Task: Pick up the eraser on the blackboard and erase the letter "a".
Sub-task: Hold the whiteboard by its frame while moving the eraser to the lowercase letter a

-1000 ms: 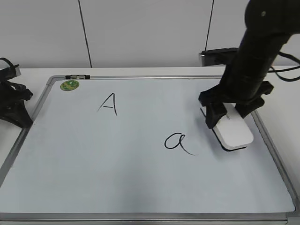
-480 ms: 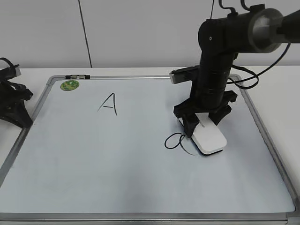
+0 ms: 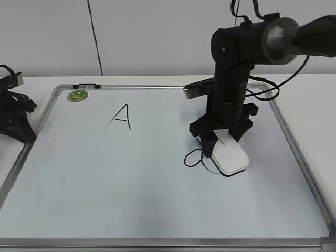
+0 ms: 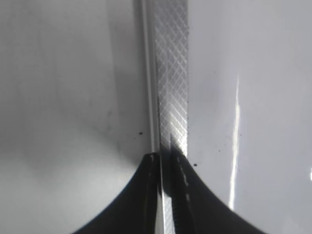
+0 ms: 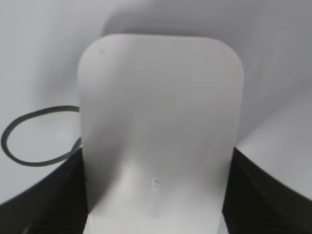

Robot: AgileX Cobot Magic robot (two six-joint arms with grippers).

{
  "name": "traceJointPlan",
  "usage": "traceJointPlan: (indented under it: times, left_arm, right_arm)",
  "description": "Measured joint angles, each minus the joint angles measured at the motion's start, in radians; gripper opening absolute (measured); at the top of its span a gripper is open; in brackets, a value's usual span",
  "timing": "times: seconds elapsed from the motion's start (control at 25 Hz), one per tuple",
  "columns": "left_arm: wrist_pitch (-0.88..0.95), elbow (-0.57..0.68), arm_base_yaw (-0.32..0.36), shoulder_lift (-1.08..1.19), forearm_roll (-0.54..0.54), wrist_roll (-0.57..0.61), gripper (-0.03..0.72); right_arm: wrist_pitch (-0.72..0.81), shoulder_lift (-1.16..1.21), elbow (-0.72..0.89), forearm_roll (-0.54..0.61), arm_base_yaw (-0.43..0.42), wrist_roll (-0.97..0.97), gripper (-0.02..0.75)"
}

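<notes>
Right tool (image 3: pixel 222 137) clamped across the long sides of the eraser (image 3: pixel 229 156), a rigid, light, probably slippery block lying flat on the blackboard (image 3: pixel 131 189), overlapping the letter "a" (image 3: pixel 195 158).

Left tool's state: shut.

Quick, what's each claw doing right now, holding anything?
Left gripper: parked beside the blackboard, shut.
Right gripper: closed on the eraser.
</notes>
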Motion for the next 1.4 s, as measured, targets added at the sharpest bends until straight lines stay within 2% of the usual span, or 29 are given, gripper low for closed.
traceJointPlan:
  times: [0.12, 0.4, 0.6, 1.04, 1.2, 1.4]
  left_arm:
    - [0.0, 0.0, 0.0, 0.0, 0.0, 0.0, 0.039]
    - [0.0, 0.0, 0.0, 0.0, 0.0, 0.0, 0.043]
    - [0.0, 0.0, 0.0, 0.0, 0.0, 0.0, 0.043]
    - [0.0, 0.0, 0.0, 0.0, 0.0, 0.0, 0.045]
    - [0.0, 0.0, 0.0, 0.0, 0.0, 0.0, 0.045]
    - [0.0, 0.0, 0.0, 0.0, 0.0, 0.0, 0.045]
  right_arm:
    - [0.008, 0.004, -0.009, 0.002, 0.033, -0.009, 0.529]
    - [0.02, 0.019, -0.042, 0.093, 0.123, -0.043, 0.529]
    - [0.02, 0.021, -0.047, 0.092, 0.147, -0.05, 0.529]
    - [0.033, 0.035, -0.102, -0.055, 0.14, -0.028, 0.529]
    - [0.034, 0.035, -0.106, -0.073, 0.109, -0.022, 0.529]
    - [0.034, 0.035, -0.108, -0.077, 0.03, -0.02, 0.529]
